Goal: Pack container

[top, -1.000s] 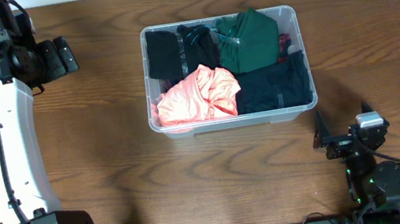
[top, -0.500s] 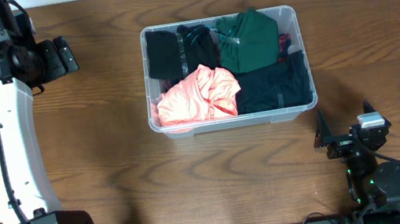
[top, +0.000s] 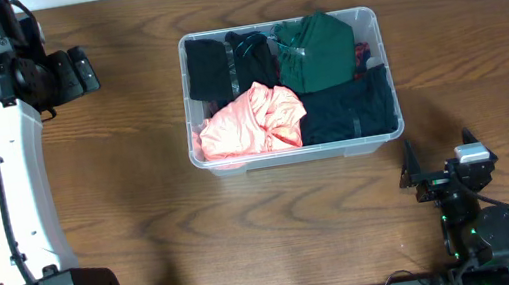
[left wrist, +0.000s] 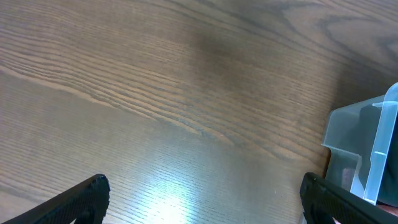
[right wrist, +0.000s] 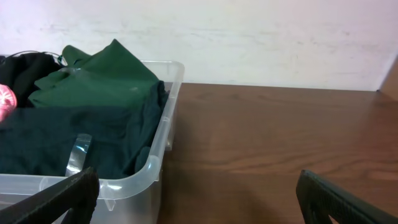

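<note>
**Packing looks almost done**

Far left, the left pincer (top: 85, 72) hangs with jaws apart, empty. The container (top: 287, 156) stands at the centre of the surface (top: 146, 229), full: pink garment (top: 252, 123), green garment (top: 317, 52). The right pincer (right wrist: 196, 202), apart and empty too, sits near its front right corner. Next, probably pressing the clothes down.

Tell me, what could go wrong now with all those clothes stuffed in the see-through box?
1. The folded green garment is heaped above the rim of the clear plastic rectangular container, so it might slide out or get in the way of a lid.
2. The dark navy garment bulges up to the rim at one corner, so it could snag or spill over if the container is moved.
</note>
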Robot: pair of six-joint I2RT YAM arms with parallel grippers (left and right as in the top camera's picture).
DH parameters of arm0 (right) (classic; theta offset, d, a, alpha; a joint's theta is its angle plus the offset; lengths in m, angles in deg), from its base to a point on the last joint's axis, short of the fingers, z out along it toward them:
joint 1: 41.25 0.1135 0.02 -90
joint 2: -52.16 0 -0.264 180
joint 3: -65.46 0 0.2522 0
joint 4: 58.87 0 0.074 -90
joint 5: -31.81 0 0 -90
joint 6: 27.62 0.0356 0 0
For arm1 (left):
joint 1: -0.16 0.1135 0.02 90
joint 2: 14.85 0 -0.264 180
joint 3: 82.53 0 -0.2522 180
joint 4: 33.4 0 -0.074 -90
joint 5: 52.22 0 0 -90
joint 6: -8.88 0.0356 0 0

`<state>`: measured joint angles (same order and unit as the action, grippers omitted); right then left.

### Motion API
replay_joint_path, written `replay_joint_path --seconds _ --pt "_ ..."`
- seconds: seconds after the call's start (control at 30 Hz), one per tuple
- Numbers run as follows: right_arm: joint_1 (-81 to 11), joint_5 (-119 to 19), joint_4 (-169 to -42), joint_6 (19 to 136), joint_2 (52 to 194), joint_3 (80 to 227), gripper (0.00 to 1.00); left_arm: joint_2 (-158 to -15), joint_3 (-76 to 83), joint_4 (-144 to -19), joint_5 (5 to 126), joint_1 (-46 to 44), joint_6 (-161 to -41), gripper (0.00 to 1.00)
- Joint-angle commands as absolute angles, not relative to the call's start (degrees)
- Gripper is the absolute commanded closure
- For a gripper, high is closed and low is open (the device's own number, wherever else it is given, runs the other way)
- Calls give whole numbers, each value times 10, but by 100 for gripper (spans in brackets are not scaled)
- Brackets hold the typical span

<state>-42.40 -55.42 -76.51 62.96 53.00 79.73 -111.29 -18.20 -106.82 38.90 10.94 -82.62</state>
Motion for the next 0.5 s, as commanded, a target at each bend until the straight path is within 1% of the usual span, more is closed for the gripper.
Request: replay_joint_path --seconds 0.0,0.13,0.33,0.47 --pt "-428 -563 -767 621 529 795 1 -1110 -189 -1069 388 111 -827 2" --pt "-428 -563 -767 621 529 795 1 -1108 -189 -1070 387 111 -827 2" --pt "-428 -563 -767 621 529 795 1 -1045 -189 -1098 400 106 -830 2" --pt "-428 -563 -767 621 529 795 1 -979 -169 -1043 430 85 -829 2"
